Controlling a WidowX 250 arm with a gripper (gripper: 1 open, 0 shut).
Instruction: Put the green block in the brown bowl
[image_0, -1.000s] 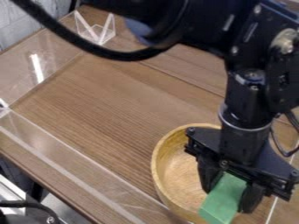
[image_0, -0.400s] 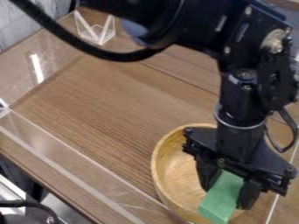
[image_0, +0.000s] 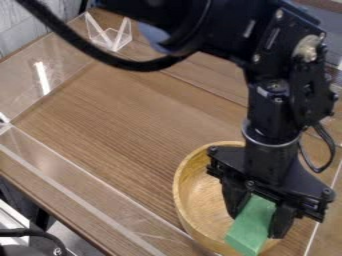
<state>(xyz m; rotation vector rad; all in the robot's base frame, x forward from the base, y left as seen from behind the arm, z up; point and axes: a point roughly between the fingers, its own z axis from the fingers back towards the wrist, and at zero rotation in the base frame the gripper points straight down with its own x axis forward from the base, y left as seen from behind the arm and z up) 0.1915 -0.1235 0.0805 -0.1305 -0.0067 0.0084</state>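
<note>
The green block (image_0: 249, 232) hangs between the black fingers of my gripper (image_0: 261, 215), which is shut on it and points straight down. It is held above the brown bowl (image_0: 194, 192), a large round wooden bowl at the lower right of the table. The block's lower end is above the bowl's near rim and hides part of it. The arm (image_0: 287, 90) rises from the gripper and hides the bowl's far right rim.
A wood-grain tabletop (image_0: 120, 120) stretches left and back from the bowl. A clear plastic wall (image_0: 40, 150) runs along the table's left and front edges. A clear folded stand (image_0: 107, 35) sits at the far back.
The arm has shifted very slightly left over the bowl; the block stays gripped at about the same height.
</note>
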